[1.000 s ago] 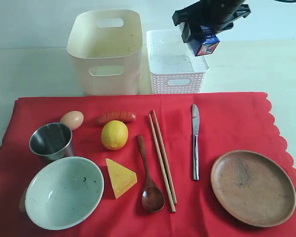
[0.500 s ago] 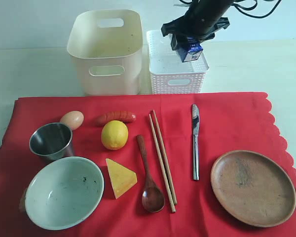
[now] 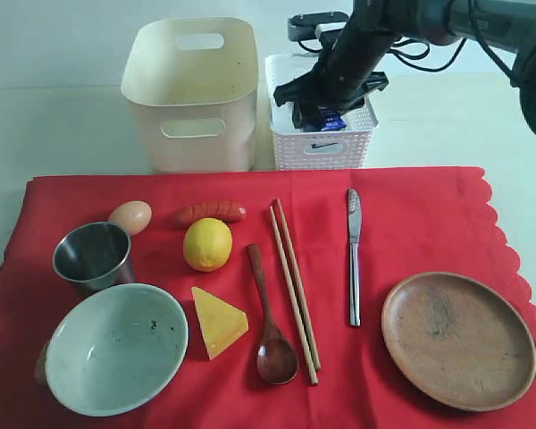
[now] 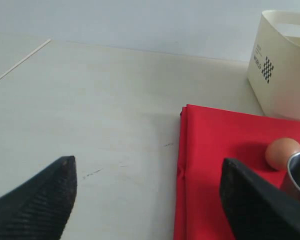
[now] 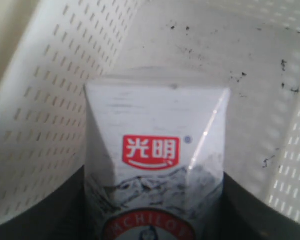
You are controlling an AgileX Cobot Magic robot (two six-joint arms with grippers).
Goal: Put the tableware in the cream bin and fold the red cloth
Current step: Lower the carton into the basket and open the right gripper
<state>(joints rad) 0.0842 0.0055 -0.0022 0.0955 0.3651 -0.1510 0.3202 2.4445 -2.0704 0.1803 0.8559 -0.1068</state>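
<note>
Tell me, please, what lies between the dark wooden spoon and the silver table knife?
The wooden chopsticks lie there, side by side on the red cloth, between the spoon and the knife; the exterior view shows it.

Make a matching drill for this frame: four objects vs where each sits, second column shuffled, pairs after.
1. milk carton
2. table knife
3. egg
4. cream bin

A. beside the steel cup
B. off the red cloth, next to the lattice basket
C. gripped by the right pincer, down inside the lattice basket
D. between the chopsticks and the brown plate

Pairs: 1-C, 2-D, 3-A, 4-B
</note>
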